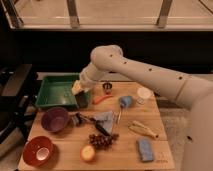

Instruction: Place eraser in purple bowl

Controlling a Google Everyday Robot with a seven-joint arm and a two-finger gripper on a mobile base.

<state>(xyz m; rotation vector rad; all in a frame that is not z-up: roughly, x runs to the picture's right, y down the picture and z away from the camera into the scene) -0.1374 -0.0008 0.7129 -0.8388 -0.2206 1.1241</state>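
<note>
My gripper (pixel 81 93) hangs over the table's back left, at the right front corner of the green tray (pixel 52 92). It is shut on the eraser (pixel 84 100), a small black block that hangs from it above the table. The purple bowl (pixel 55 119) sits on the table to the lower left of the gripper, apart from it, with nothing seen inside.
A red bowl (pixel 39 150) stands at the front left. A grey cloth (pixel 106 119), grapes (pixel 102 140), an orange fruit (pixel 88 152), a blue-grey block (pixel 145 149), a yellow item (pixel 142 129), a white cup (pixel 144 94) and an orange piece (pixel 102 98) lie around the table.
</note>
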